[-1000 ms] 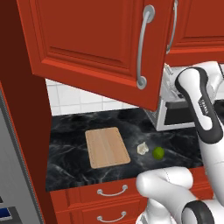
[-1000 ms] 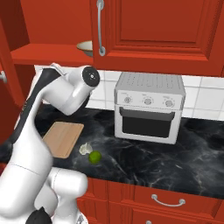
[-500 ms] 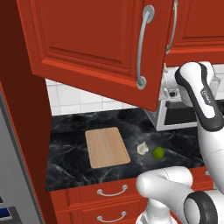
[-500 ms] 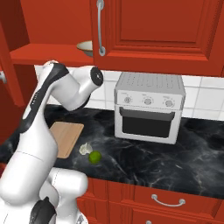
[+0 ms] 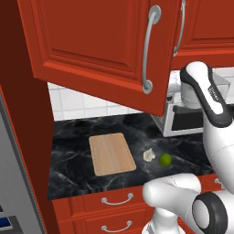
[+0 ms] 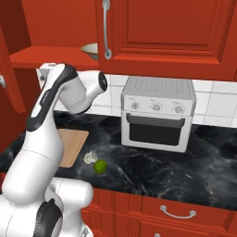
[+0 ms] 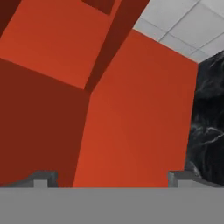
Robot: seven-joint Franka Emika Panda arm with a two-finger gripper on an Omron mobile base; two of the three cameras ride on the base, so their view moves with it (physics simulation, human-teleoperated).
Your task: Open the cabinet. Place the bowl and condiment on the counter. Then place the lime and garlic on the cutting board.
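The gripper [image 7: 111,179] stands with its jaws spread wide and nothing between them; its two dark fingertips [image 7: 41,178] rise at the bottom corners of the hand view. Ahead of them lies a flat red-orange cabinet [image 7: 140,122] surface, with a strip of black counter [image 7: 209,127] at the right edge and white wall tiles [image 7: 183,26] at upper right.

In the left base view, the cabinet door [image 5: 98,50] hangs open across the upper half of the frame, its long silver handle [image 5: 148,50] at upper centre. In the right base view, the bowl [image 6: 90,49] sits on the open cabinet shelf [image 6: 46,58] at upper left, partly hidden behind the neighbouring closed door, above the arm's upper end.

The cutting board [image 5: 111,153] lies flat on the counter at centre left of the left base view. The garlic [image 5: 149,155] and lime [image 5: 165,159] rest just beside each other on the counter, right of the board and apart from it. A toaster oven [image 6: 158,114] stands at centre right of the right base view.
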